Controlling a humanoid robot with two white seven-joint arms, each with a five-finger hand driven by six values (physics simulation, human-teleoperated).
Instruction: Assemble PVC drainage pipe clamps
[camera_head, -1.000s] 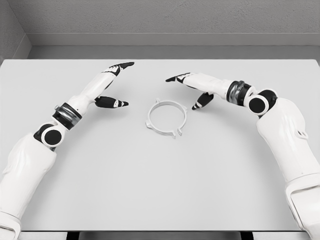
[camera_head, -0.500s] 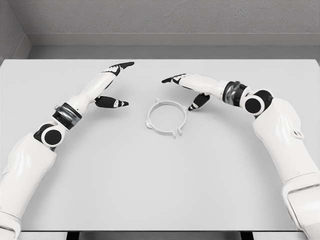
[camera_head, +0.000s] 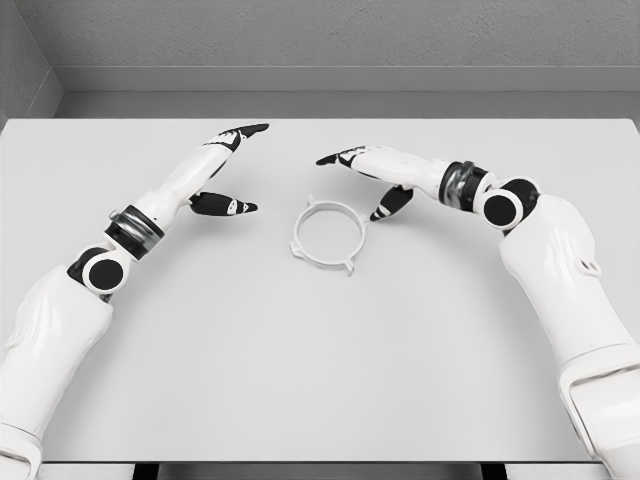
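the white desk (camera_head: 320, 380) stretches before me to its far edge by the grey wall (camera_head: 330, 30); my left hand (camera_head: 205, 175) hangs over the desk's far left part, fingers spread wide, thumb jutting toward the middle, holding nothing; my right hand (camera_head: 375, 175) reaches in over the far middle, fingers open and empty, thumb tip just beside the ring's right side; the white pipe clamp ring (camera_head: 327, 236) lies flat near the desk's middle, between both hands

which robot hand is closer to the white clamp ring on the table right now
Right. The right robot hand hovers just beyond the clamp ring, its thumb almost at the ring's right edge. The left robot hand sits farther away, off to the ring's left, with bare table between them.
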